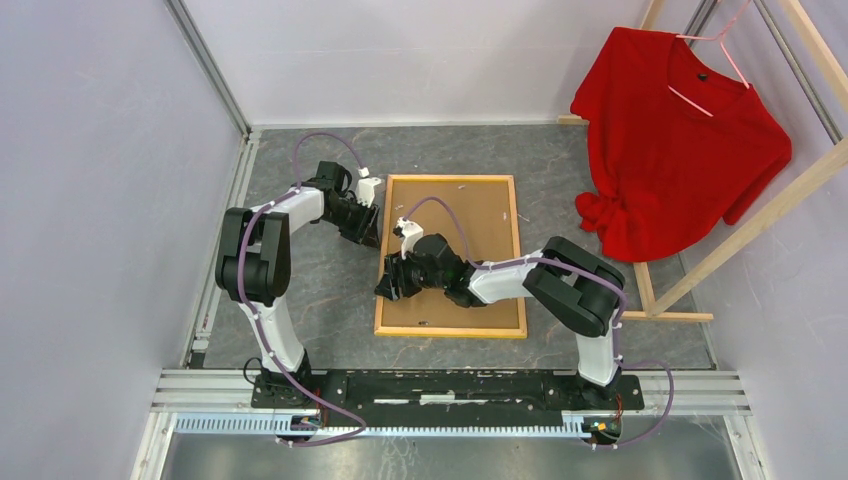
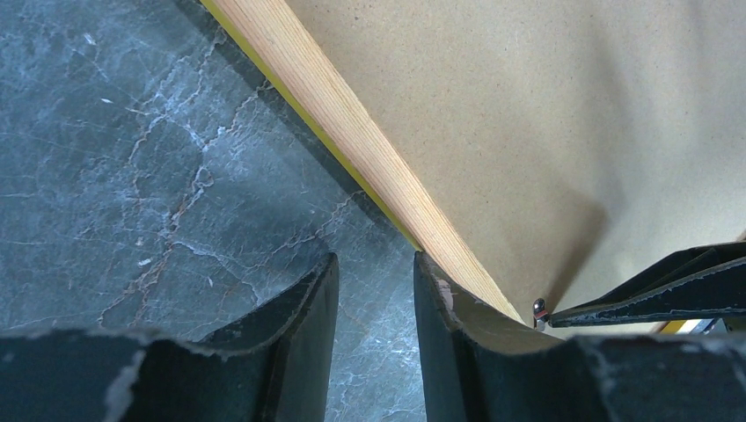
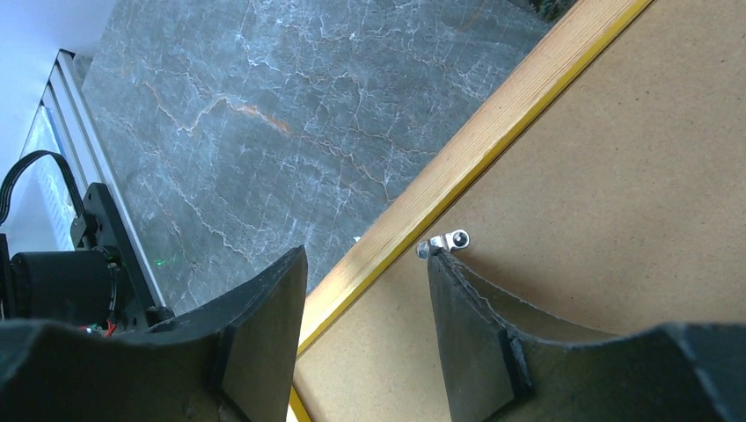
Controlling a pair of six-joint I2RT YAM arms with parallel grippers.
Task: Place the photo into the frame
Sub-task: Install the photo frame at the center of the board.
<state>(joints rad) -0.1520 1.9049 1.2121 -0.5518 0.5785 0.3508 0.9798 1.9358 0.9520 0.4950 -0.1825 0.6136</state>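
1. One large rectangular picture frame (image 1: 519,250) of light natural wood lies face down near the middle of the grey marble-patterned desk (image 1: 330,300). A thin bright yellow strip shows along its outer edge in the left wrist view and along its inner edge in the right.
2. A brown fibreboard backing panel (image 1: 480,225) fills the picture frame, its speckled surface set lower than the wooden rails.
3. The left tool (image 1: 372,222) stands beside the picture frame's left rail. In its wrist view the fingers (image 2: 299,325) are parted, with only bare desk showing in the gap. The inner finger sits at the outer edge of the wooden rail (image 2: 352,132), and nothing is held.
4. The right tool (image 1: 390,285) reaches across the panel to the middle of the left rail. Its fingers (image 3: 264,325) are spread wide, one over the desk and one over the panel, with the rail (image 3: 475,149) passing beneath the gap. It grips nothing.
5. A small silver metal clip (image 3: 449,240) sits on the panel by the rail, just at the tip of the right tool's inner finger.
6. A red T-shirt (image 1: 680,150) on a pink hanger (image 1: 715,55) hangs from a pale wooden rack (image 1: 760,215) at the far right, well apart from the picture frame.
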